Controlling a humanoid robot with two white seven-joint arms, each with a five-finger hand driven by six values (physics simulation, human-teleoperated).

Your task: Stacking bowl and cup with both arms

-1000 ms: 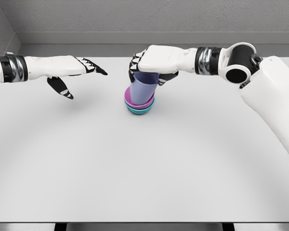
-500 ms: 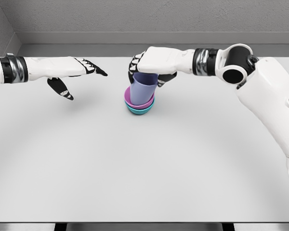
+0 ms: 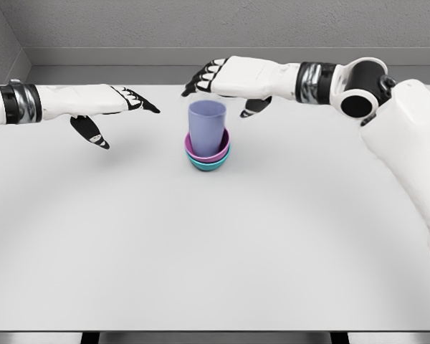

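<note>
Standing upright at about twelve o'clock from the table's [image 3: 215, 272] centre, the lavender cup [image 3: 206, 127] now sits free inside the purple bowl [image 3: 199, 152], which is itself nested in the teal bowl [image 3: 208, 165] beneath. A second ago the right hand [image 3: 222, 77] was wrapped over the cup's rim and the cup leaned a little; half a second ago it was still leaning within the same grip. Now that hand has let go and lifted away, its fingers [image 3: 197, 81] spread loose and holding nothing, hovering above and slightly toward one o'clock of the cup's mouth with clear air between them and the rim. The thumb [image 3: 254, 107] hangs at the cup's two o'clock, near but apart. That release suggests the stacking is essentially complete: both bowls and the cup form one pile, and it appears steady with no tilt showing. The left hand [image 3: 111, 107] floats well off at nine to ten o'clock of the stack, fingers extended and relaxed, grasping nothing, unchanged across the three views. What remains, by my reading, is only for the right arm to withdraw without brushing the cup.
</note>
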